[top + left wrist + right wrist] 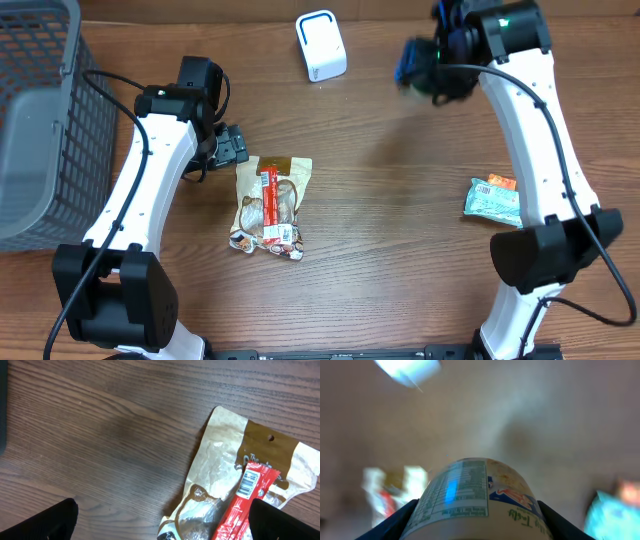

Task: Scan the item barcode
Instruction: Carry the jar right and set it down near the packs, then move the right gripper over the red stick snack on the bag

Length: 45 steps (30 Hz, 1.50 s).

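Filling the lower half of the right wrist view, a round printed paper cup [480,495] is sitting between the fingers of the right end effector [479,527], whose jaws are standing partly apart and pressing on the cup's sides, apparently carrying it above the wooden tabletop [400,260]. Up and to the left of that end effector, a small white box scanner with a blue-rimmed face [321,45] is resting near the cup but apart from it. As I judge it, a scan could be failing here for two reasons: no barcode is showing on the cup face in view, so the code may be pointing away from the scanner, and the smeared picture hints at a sweep too quick to read. A round wall pinched by two fingers could also be twisting or slipping. The left end effector [232,148] is hanging wide open and holding nothing, with a tan foil pouch [220,450] and a red stick packet [240,505] lying just ahead of it. Only "The" is reading on the pouch; the red packet is showing a barcode; the cup's table of small print and its upside-down logo are staying illegible.
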Each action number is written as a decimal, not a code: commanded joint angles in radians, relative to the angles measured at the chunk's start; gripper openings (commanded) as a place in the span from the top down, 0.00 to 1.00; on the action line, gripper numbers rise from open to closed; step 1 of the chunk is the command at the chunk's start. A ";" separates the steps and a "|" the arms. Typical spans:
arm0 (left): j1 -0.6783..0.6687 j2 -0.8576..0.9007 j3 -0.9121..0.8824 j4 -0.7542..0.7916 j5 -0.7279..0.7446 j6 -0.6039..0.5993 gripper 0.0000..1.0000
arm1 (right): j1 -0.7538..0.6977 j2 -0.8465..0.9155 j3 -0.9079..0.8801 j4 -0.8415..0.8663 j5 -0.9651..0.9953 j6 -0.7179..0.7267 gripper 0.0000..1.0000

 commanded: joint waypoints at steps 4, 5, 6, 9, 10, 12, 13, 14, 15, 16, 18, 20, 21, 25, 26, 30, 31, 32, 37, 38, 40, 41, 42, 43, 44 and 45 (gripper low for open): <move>-0.002 0.002 0.014 0.001 -0.006 0.000 0.00 | -0.006 0.018 -0.230 0.005 0.066 -0.037 0.96; -0.002 0.002 0.014 0.001 -0.006 0.000 0.00 | -0.006 0.018 -0.271 0.022 0.080 -0.037 0.96; -0.002 0.001 0.014 0.001 -0.006 0.000 0.00 | -0.006 0.018 -0.318 0.048 0.097 -0.037 0.96; -0.002 0.002 0.014 0.001 -0.006 0.000 0.01 | -0.011 0.018 -0.438 0.133 0.145 -0.037 0.96; -0.002 0.002 0.014 0.001 -0.006 0.000 0.00 | -0.013 0.018 -0.470 0.161 0.154 -0.037 0.96; -0.002 0.002 0.014 0.001 -0.006 0.000 0.00 | -0.023 0.018 -0.528 0.214 0.155 -0.037 0.96; -0.002 0.002 0.014 0.001 -0.006 0.000 0.01 | -0.029 0.018 -0.557 0.239 0.157 -0.037 0.96; -0.002 0.002 0.014 0.001 -0.006 0.000 0.00 | -0.037 0.018 -0.584 0.264 0.165 -0.037 0.96; -0.002 0.002 0.014 0.001 -0.006 0.000 0.00 | -0.044 0.018 -0.606 0.284 0.170 -0.037 0.96; -0.002 0.002 0.014 0.001 -0.006 0.000 0.00 | -0.051 0.018 -0.625 0.299 0.170 -0.037 0.96; -0.002 0.002 0.014 0.001 -0.006 0.000 0.00 | -0.068 0.018 -0.657 0.330 0.170 -0.037 0.96; -0.002 0.002 0.014 0.001 -0.006 0.000 0.01 | -0.085 0.018 -0.686 0.361 0.170 -0.037 0.94; -0.002 0.002 0.014 0.001 -0.006 0.000 0.00 | -0.095 0.018 -0.695 0.372 0.170 -0.037 0.86; -0.002 0.002 0.014 0.001 -0.006 0.000 0.00 | -0.129 0.017 -0.690 0.381 0.170 -0.037 0.78; -0.002 0.002 0.014 0.001 -0.006 0.000 0.00 | -0.137 0.017 -0.687 0.387 0.169 -0.037 0.69; -0.002 0.002 0.014 0.001 -0.006 0.000 0.00 | -0.152 0.016 -0.658 0.397 0.162 -0.037 0.33; -0.002 0.002 0.014 0.001 -0.006 0.000 0.00 | -0.153 0.016 -0.646 0.392 0.161 -0.037 0.30; -0.002 0.002 0.014 0.001 -0.006 0.000 0.00 | -0.153 0.016 -0.634 0.385 0.161 -0.037 0.21; -0.002 0.002 0.014 0.001 -0.006 0.000 0.00 | -0.153 0.015 -0.545 0.309 0.163 -0.037 0.06; -0.002 0.002 0.014 0.001 -0.006 0.000 0.00 | -0.153 0.015 -0.519 0.283 0.164 -0.037 0.06; -0.002 0.002 0.014 0.001 -0.006 0.000 0.00 | -0.153 0.015 -0.473 0.239 0.166 -0.037 0.05; -0.002 0.002 0.014 0.001 -0.006 0.000 0.00 | -0.153 0.015 -0.436 0.208 0.166 -0.037 0.04; -0.002 0.002 0.014 0.001 -0.006 0.000 0.00 | -0.153 0.015 -0.401 0.180 0.166 -0.037 0.04; -0.002 0.002 0.014 0.001 -0.006 0.000 0.00 | -0.153 0.015 -0.369 0.156 0.166 -0.037 0.04; -0.002 0.002 0.014 0.001 -0.006 0.000 0.01 | -0.153 0.015 -0.338 0.132 0.166 -0.037 0.04; -0.002 0.002 0.014 0.001 -0.006 0.000 0.00 | -0.148 0.015 -0.268 0.079 0.160 -0.037 0.04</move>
